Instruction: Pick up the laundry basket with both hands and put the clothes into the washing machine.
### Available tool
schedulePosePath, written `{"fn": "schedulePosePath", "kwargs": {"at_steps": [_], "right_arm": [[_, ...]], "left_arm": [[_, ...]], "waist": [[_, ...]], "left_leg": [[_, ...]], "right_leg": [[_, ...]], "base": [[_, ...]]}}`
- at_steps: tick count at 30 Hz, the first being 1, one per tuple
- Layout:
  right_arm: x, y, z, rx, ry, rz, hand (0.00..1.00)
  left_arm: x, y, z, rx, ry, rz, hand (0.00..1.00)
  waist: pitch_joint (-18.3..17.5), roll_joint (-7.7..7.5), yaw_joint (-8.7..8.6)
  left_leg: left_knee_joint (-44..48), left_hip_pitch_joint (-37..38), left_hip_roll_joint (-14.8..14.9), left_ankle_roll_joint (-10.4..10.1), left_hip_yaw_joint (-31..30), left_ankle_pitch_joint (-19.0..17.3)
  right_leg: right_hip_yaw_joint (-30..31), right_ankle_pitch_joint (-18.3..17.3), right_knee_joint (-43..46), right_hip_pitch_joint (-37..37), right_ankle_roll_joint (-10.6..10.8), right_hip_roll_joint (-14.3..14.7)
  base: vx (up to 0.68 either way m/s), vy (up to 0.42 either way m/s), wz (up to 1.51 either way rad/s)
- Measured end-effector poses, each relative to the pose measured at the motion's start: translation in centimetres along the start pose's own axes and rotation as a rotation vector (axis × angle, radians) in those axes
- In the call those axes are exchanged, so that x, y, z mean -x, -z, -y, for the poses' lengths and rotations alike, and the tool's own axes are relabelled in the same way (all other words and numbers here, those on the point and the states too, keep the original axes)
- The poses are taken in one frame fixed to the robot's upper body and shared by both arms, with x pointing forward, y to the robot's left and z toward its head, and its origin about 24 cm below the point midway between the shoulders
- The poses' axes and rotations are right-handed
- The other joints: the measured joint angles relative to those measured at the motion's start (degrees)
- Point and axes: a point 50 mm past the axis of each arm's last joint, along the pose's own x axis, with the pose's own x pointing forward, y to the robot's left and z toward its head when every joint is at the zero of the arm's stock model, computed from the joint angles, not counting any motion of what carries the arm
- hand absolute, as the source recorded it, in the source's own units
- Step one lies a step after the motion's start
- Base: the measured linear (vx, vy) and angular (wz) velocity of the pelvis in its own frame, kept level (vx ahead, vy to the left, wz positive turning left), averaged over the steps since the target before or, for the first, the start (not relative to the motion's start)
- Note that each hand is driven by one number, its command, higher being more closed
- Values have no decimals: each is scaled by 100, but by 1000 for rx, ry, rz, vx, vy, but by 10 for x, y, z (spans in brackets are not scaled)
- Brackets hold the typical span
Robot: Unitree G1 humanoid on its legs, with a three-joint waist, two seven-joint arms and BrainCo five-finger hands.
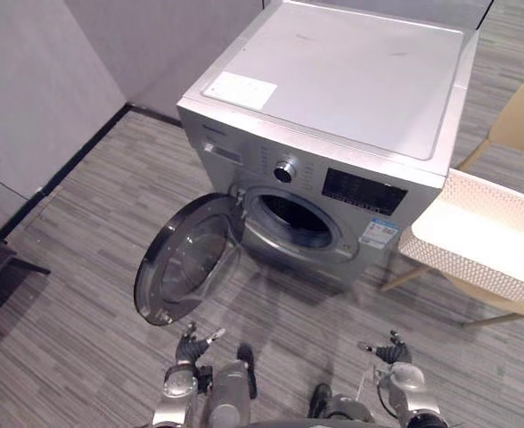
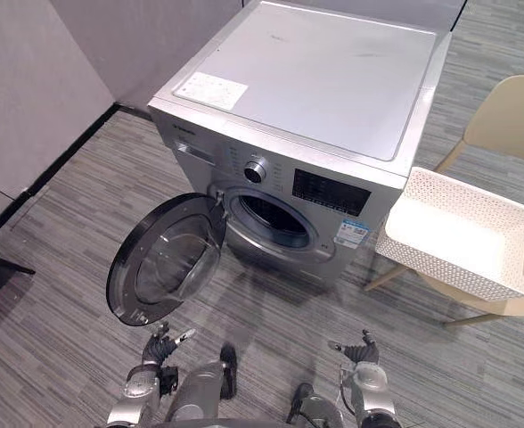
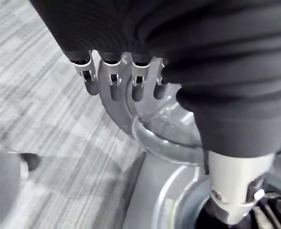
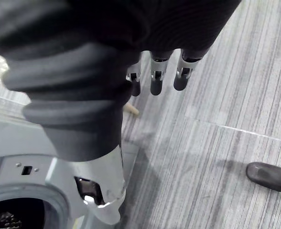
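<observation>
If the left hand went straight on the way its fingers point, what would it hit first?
Probably the open round glass door of the silver washing machine, just ahead of the left hand; depth is unclear.

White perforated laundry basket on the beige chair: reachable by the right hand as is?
Probably yes. Only striped grey floor lies between the low right hand, fingers open, and the white perforated laundry basket; the silver washing machine's round glass door opens toward the other side. The arm must lift and extend.

A tan chair [image 2: 511, 111] is set at the right, on grey striped carpet [image 2: 57, 259]. A grey wall [image 1: 30, 80] is edged by a dark skirting strip [image 1: 75, 157] at the left.
</observation>
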Motion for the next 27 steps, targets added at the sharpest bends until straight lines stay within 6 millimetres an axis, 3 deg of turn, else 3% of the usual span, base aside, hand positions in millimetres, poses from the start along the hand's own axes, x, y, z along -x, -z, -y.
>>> {"fn": "schedulePosePath", "kwargs": {"at_steps": [2,4,5,7,10,13,19,22,27], "right_arm": [[1,6,1,5,1,-23,0],[1,9,1,7,-1,-33,0],[1,9,1,8,-1,-33,0],[1,10,1,11,-3,-38,0],[1,10,0,14,-8,-37,0],[-1,12,3,25,-18,-52,0],[-4,0,0,52,-35,-15,0],[-4,-1,-1,62,-39,-11,0],[-5,-20,-8,65,-58,62,0]], "left_arm": [[-1,-20,-9,-30,-20,93,0],[0,-45,-31,-60,-106,212,0],[0,-46,-33,-60,-115,219,0],[1,-60,-75,-94,-296,277,0],[2,-69,-113,-157,-440,302,0],[-7,-76,-137,-233,-501,282,0],[-23,-85,-192,-367,-593,165,0],[-35,-91,-193,-430,-533,126,0],[-57,-119,-167,-500,-381,171,0]], "waist": [[-24,-40,-14],[-42,-27,-40],[-52,-24,-44],[-206,26,-136],[-220,31,-135],[-221,6,-131],[-140,-212,-132],[-9,-343,-122],[323,-520,-134]], "left_leg": [[-202,128,-102,71,-76,113],[-442,365,-220,156,-65,223],[-458,377,-226,153,-63,227],[-715,456,-310,225,-15,378],[-858,531,-366,274,80,458],[-859,534,-373,276,104,460],[-860,152,-291,251,425,478],[-846,-7,-269,248,560,481],[-376,-663,-152,307,748,348]], "right_leg": [[-23,189,-285,177,73,-6],[-7,312,-467,376,161,-33],[-4,319,-480,380,165,-35],[49,466,-623,381,209,-56],[168,607,-774,392,201,-28],[193,694,-913,440,184,0],[547,900,-1052,-71,121,108],[681,994,-1111,-267,97,140],[990,1237,-1120,-807,-24,194]], "base": [[-99,134,13],[-84,119,5],[-55,92,0],[-26,84,-9],[-19,63,-19],[-6,36,-8],[0,6,-31],[35,-1,-27],[15,5,-22]]}}
